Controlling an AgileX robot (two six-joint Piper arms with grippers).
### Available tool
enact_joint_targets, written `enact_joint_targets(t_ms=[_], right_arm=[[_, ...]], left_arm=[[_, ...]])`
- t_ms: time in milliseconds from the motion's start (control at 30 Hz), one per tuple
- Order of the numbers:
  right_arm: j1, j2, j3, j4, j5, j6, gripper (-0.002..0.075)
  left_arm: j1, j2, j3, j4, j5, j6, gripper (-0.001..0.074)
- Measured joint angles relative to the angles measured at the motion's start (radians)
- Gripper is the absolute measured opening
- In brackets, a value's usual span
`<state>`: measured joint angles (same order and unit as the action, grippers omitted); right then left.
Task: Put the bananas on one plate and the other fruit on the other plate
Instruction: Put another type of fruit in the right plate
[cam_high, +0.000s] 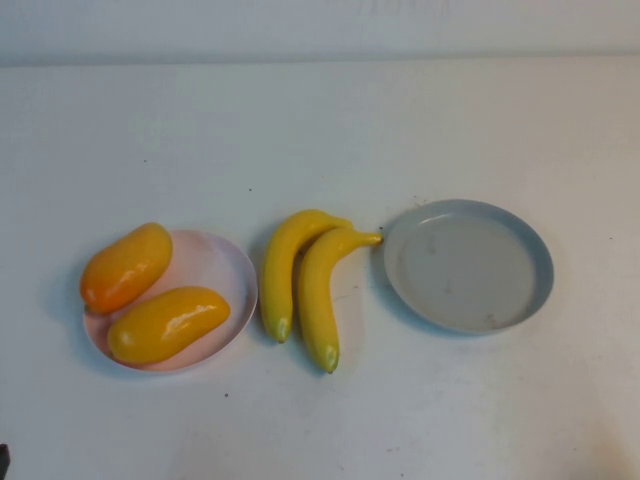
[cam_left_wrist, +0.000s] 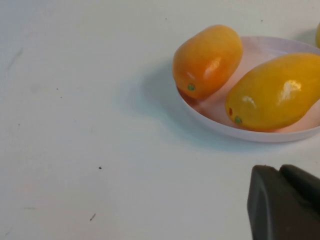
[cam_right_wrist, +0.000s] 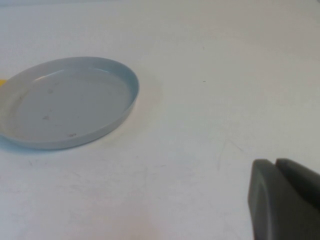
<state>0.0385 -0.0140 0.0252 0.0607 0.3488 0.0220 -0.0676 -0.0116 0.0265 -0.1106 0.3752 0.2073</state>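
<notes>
Both mangoes (cam_high: 150, 296) already lay on the pink plate (cam_high: 222, 262) near the left end effector (cam_left_wrist: 285, 202), the bananas (cam_high: 305, 285) remained undelivered on the desk (cam_high: 320, 130) beside the grey plate (cam_right_wrist: 30, 142) near the right end effector (cam_right_wrist: 285, 202), and neither end effector held anything, both fully shut.

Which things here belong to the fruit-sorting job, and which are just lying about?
Job:
- bananas, on the table between the plates
- blue-grey plate, bare
- two mango-like fruits, on the pink plate
- left gripper, right gripper, both off the fruit

Lying about:
- only the white table

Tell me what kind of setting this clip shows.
Probably a lab tabletop test setup, not a kitchen: bare white table, glossy toy-like bananas between a pink plate and grey plate; left gripper and right gripper low over table.
</notes>
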Motion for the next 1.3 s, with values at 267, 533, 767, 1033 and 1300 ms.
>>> enact_joint_targets(t_ms=[267, 533, 767, 1033, 1300], right_arm=[[0.000, 0.000, 0.000, 0.000, 0.000, 0.000, -0.0017], [0.000, 0.000, 0.000, 0.000, 0.000, 0.000, -0.0017], [0.000, 0.000, 0.000, 0.000, -0.005, 0.000, -0.0017], [0.000, 0.000, 0.000, 0.236, -0.178, 0.000, -0.0017], [0.000, 0.000, 0.000, 0.518, -0.297, 0.002, -0.0017]], left_arm=[[0.000, 0.000, 0.000, 0.000, 0.000, 0.000, -0.0002], [0.000, 0.000, 0.000, 0.000, 0.000, 0.000, -0.0002], [0.000, 0.000, 0.000, 0.000, 0.000, 0.000, -0.0002], [0.000, 0.000, 0.000, 0.000, 0.000, 0.000, -0.0002], [0.000, 0.000, 0.000, 0.000, 0.000, 0.000, -0.0003]])
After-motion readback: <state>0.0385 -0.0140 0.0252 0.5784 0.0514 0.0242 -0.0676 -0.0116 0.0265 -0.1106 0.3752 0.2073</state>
